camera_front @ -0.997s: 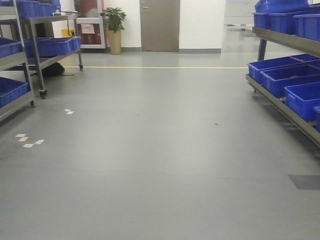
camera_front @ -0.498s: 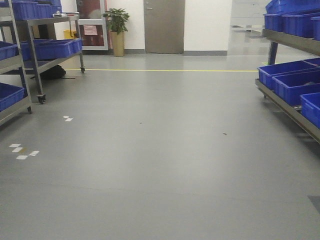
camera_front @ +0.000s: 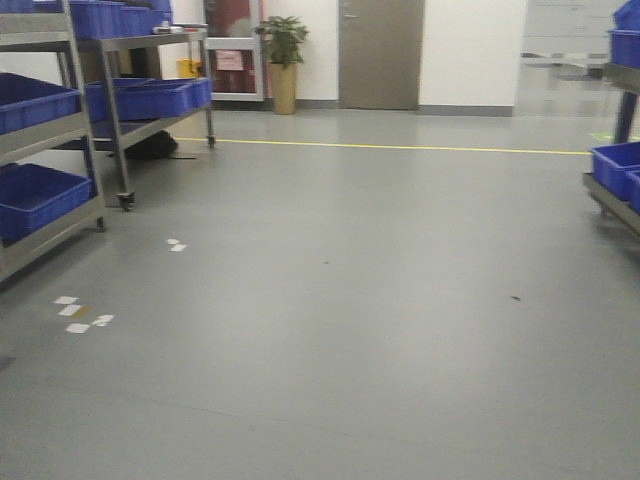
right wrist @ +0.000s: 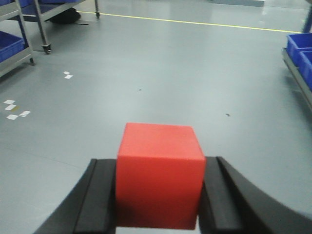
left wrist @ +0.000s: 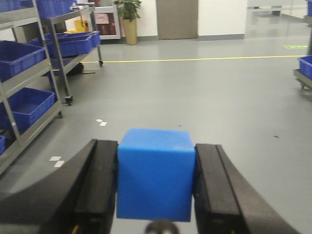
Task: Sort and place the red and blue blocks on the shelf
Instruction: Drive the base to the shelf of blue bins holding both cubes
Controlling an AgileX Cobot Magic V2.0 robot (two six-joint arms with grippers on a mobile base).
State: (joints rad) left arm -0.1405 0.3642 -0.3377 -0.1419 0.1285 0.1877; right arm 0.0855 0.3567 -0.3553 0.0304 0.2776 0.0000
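Note:
My left gripper (left wrist: 156, 161) is shut on a blue block (left wrist: 155, 175), held between its black fingers (left wrist: 97, 185) above the grey floor. My right gripper (right wrist: 158, 180) is shut on a red block (right wrist: 158, 178), held the same way. Neither gripper shows in the front view. A metal shelf (camera_front: 75, 135) with blue bins (camera_front: 40, 195) stands at the left of the front view. It also shows in the left wrist view (left wrist: 34, 75). Another shelf with blue bins (camera_front: 615, 170) is at the right edge.
A second metal cart (camera_front: 160, 95) with blue bins stands further back on the left. A potted plant (camera_front: 283, 60) and a grey door (camera_front: 380, 52) are at the far wall. A yellow line (camera_front: 400, 148) crosses the floor. White tape marks (camera_front: 85, 315) lie at the left.
The front view has swung left: the left shelf has come further into view and the right shelf has slid nearly out of frame.

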